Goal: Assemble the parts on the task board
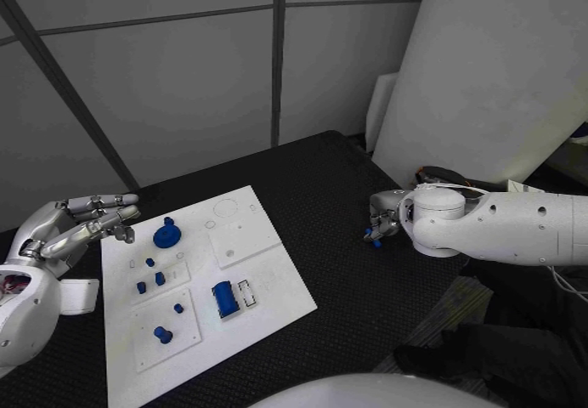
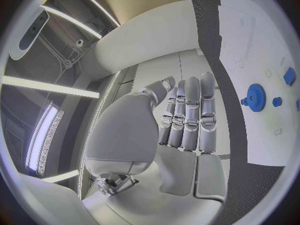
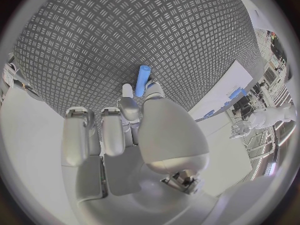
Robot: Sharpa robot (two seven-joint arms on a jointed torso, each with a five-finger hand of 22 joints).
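Two hands were in play, and the right hand (image 1: 382, 223) had the action: off the white board (image 1: 263, 293), out past its right edge over the black table (image 1: 330, 178), it pinched a small blue peg (image 3: 143, 80) between thumb and a fingertip. In the right wrist view the peg stood out past the fingertips (image 3: 127, 91), pale blue against the ridged mat, with the other fingers curled in beside it. From the head view only a speck of blue (image 1: 372, 239) showed under that hand, well apart from the board.

Over at the board's left edge, the left hand (image 1: 76, 229) hovered with nothing in it, its fingers stretched out straight and lying side by side, pointing toward the board. The left wrist view showed the same: a flat palm and long fingers (image 2: 187, 117), empty.

On the board itself, nearest the left hand, lay a round blue gear (image 1: 168, 235) with a knob just beside it. Below the gear sat a small panel with three little blue pegs (image 1: 151, 275). Further toward the board's near end, another panel carried a blue stud and a squat blue cylinder (image 1: 163, 335). Right of those, near the board's middle, lay a rectangular blue block (image 1: 224, 299) just beside a small white slot. The board's far right part was bare white with faint outlines.
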